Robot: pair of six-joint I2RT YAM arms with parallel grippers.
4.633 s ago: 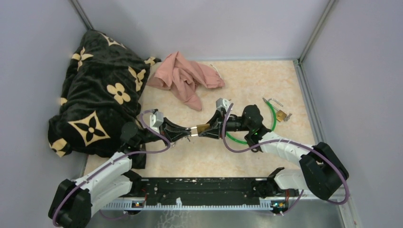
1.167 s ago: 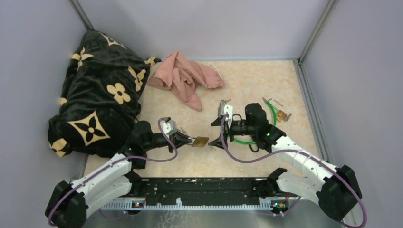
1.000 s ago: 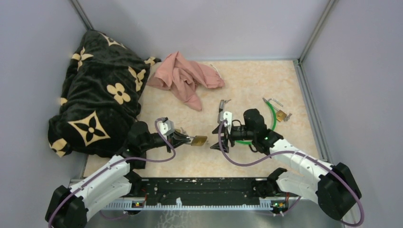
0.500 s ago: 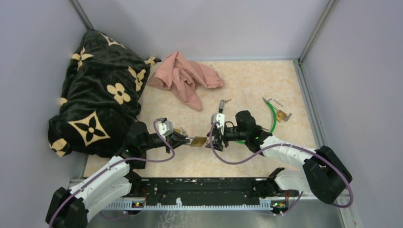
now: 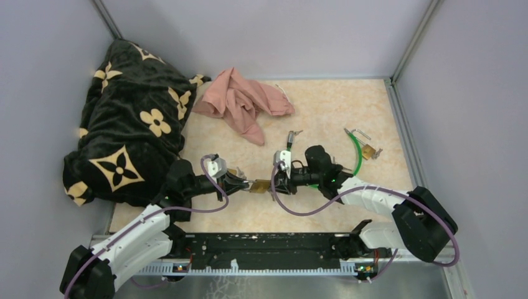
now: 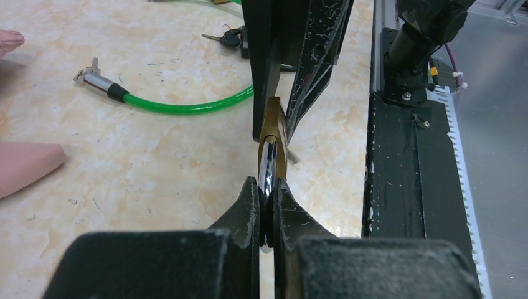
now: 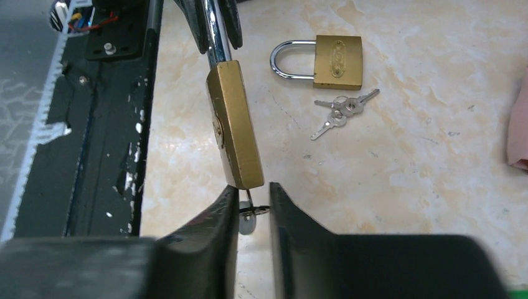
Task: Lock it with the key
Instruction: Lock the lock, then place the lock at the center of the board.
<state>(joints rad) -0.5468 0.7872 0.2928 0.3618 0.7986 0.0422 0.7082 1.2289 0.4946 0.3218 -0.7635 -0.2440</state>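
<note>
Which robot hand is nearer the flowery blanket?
Left. The left gripper is on the blanket's side of the padlock; the right gripper, at the key, is beyond it.

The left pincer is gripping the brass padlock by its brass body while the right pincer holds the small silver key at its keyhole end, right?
Not quite. The left pincer grips the brass padlock by its silver steel shackle, not its body, as the left wrist view shows. The right pincer is still open around the small silver key at the keyhole end.
</note>
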